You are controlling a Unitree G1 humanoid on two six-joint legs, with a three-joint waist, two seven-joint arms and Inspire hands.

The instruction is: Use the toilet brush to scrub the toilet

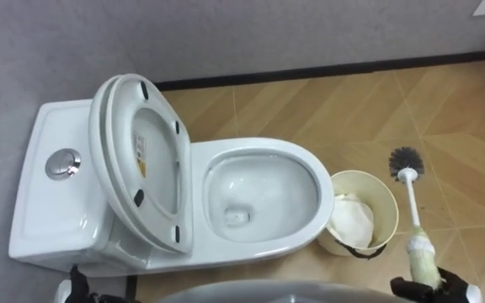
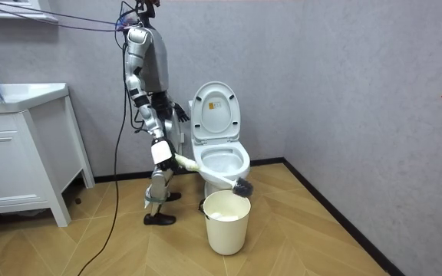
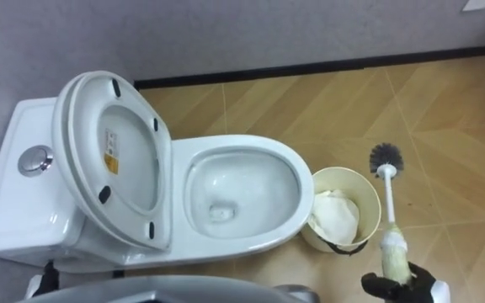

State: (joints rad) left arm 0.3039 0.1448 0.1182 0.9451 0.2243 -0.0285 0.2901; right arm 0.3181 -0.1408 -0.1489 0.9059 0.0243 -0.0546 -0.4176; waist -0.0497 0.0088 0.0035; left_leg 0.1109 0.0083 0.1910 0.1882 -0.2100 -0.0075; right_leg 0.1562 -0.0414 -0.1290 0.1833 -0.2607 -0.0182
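You get a bright, even scene lit from overhead, the white toilet (image 1: 251, 160) shining with soft glare along its rim and a sharp glint on the chrome flush button (image 1: 62, 163). Shadows stay faint and short for you, a pale one ringing the foot of the bin (image 2: 226, 222) on the floor (image 1: 470, 126).

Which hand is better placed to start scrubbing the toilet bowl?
Right. The right hand grips the brush, its bristles beside the bin; the left hand sits empty by the tank.
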